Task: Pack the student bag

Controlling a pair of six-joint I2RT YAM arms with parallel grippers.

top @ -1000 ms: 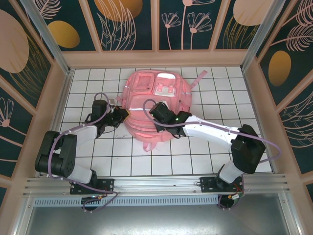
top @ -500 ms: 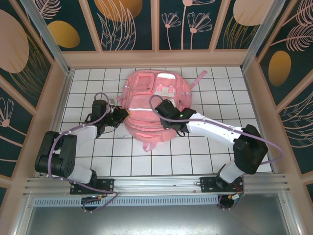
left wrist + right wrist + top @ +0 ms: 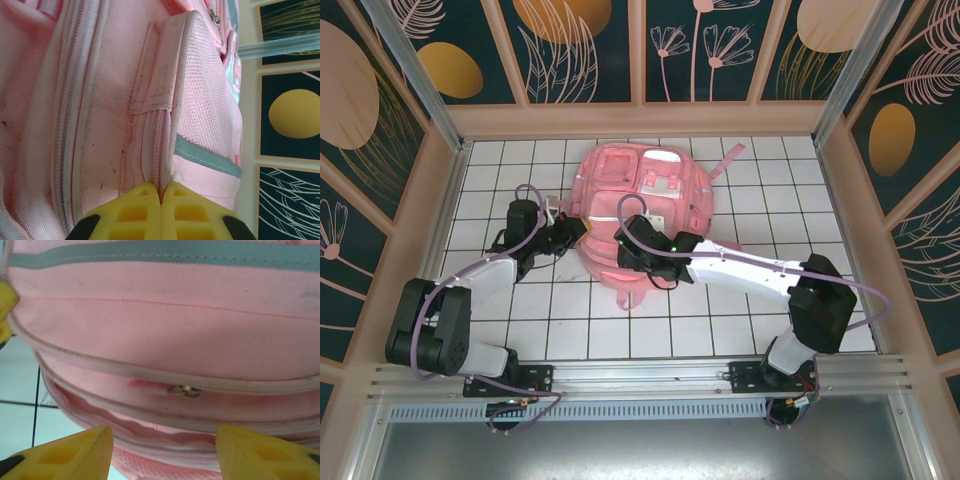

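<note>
Pink backpack (image 3: 650,195) is lying flat on the tiled table (image 3: 570,320), upper middle of the top view. Left gripper (image 3: 161,195) is clenched tight on a seam at the backpack's left edge. Right gripper (image 3: 164,432) has its yellow fingers spread wide, grasping nothing, just below a zipper pull (image 3: 185,390).

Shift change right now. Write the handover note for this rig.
Left gripper: shut, pinching a side seam of the student bag.
Right gripper: open, holding nothing, facing a zipper pull on the bag's near edge.
Bag: lying front up on the tiled table, between the arms.
Done: bag held at one side.
Left: probably grab the zipper pull, open the bag, pack it.
</note>
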